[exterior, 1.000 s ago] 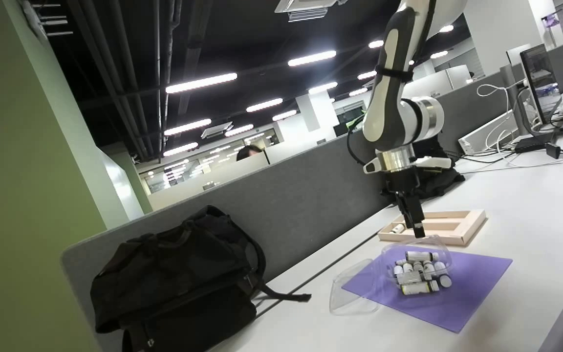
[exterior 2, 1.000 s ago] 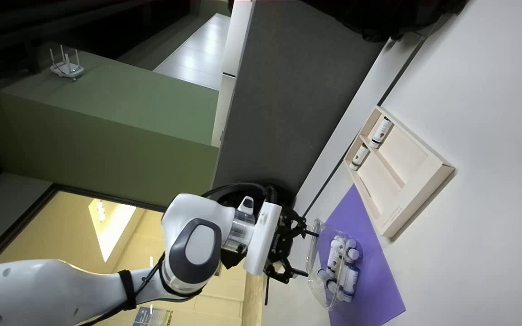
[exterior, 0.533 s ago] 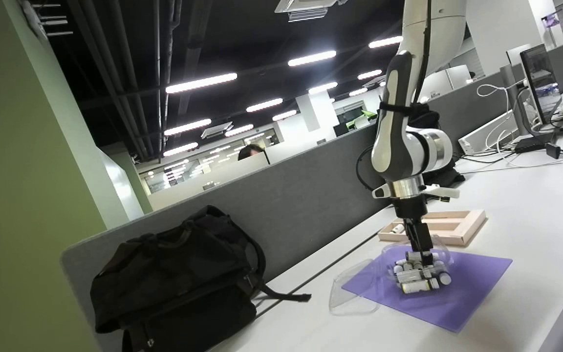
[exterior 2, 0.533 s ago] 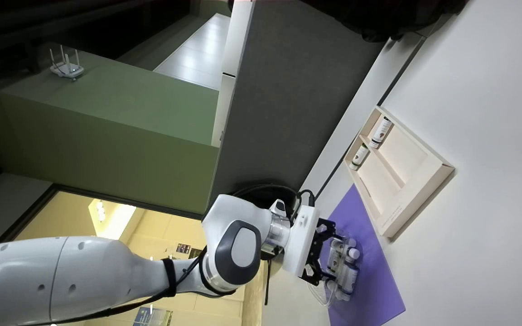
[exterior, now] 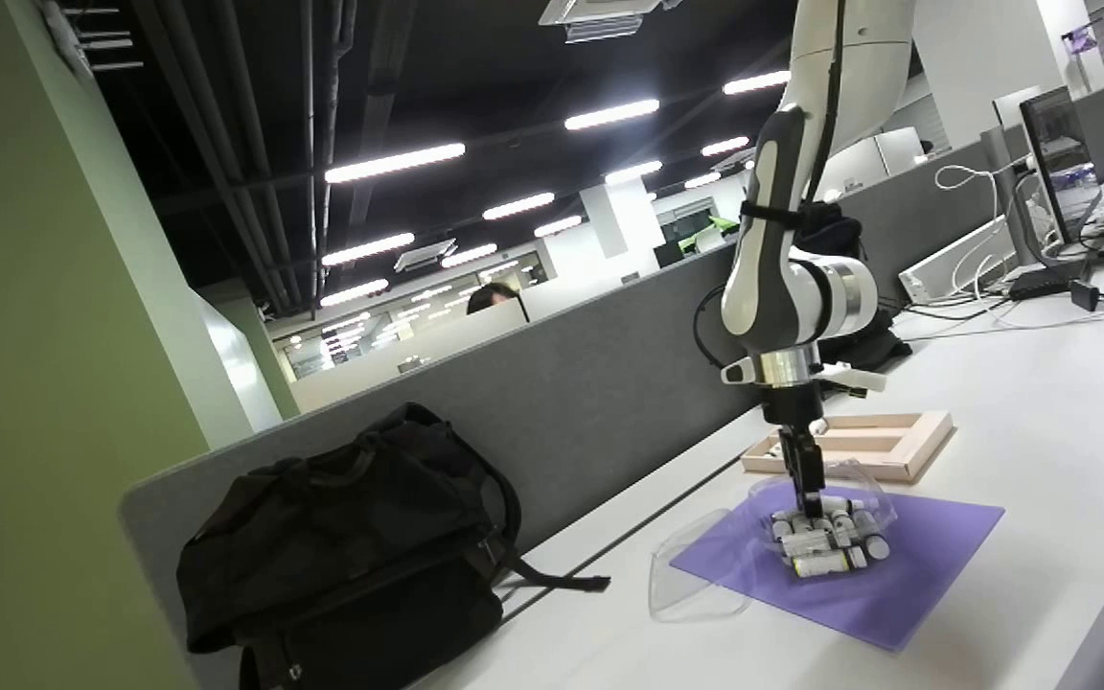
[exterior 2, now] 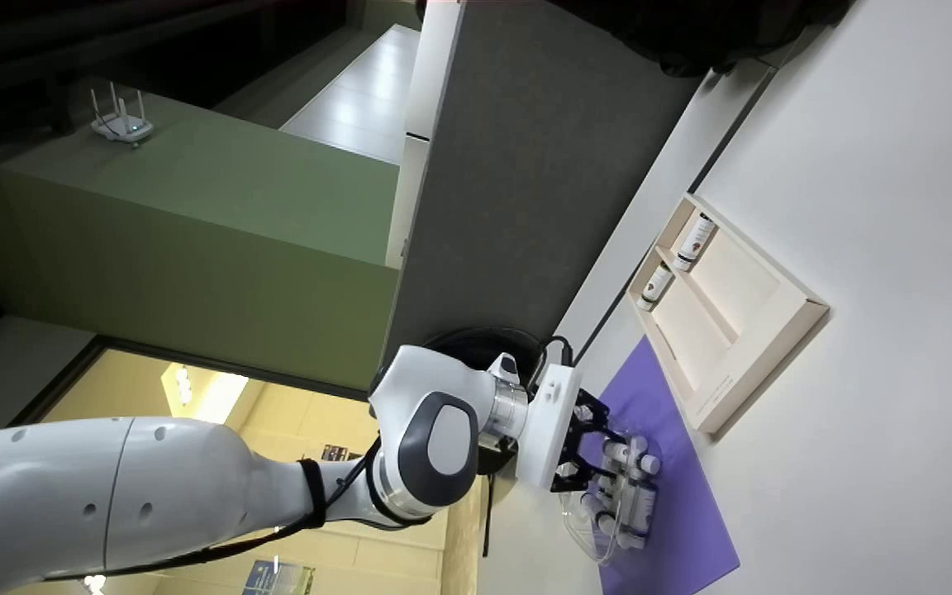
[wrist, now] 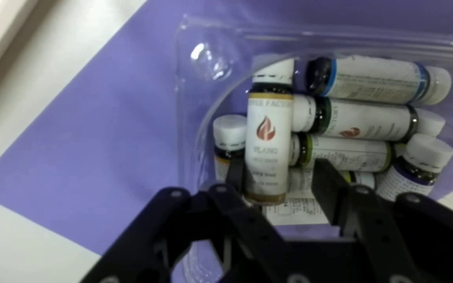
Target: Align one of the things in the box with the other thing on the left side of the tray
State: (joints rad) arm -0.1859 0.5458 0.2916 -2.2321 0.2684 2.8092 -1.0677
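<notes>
In the wrist view my gripper (wrist: 280, 171) is lowered into the clear plastic box (wrist: 186, 129), its jaws partly apart around a white-labelled bottle (wrist: 266, 145) with a gold band and red flame mark. The left finger is against or right beside this bottle; a gap separates it from the right finger (wrist: 326, 188). Several similar bottles, such as a blue-banded bottle (wrist: 380, 78), lie around and under it. The light-wood tray (exterior 2: 761, 368) holds two bottles at one end in an exterior view, a bottle (exterior 2: 695, 241) and a bottle (exterior 2: 654, 287), in separate compartments.
The box stands on a purple sheet (exterior: 935, 546). A clear lid (exterior: 701, 580) lies beside it, partly on the sheet. A black backpack (exterior: 351, 556) leans on the grey partition (exterior: 609, 374) at the table's back. The tray is just beyond the sheet.
The arm has come down from above the box into it. In the last half second the jaws have drawn closer together, and the bottles and box have shifted slightly.
</notes>
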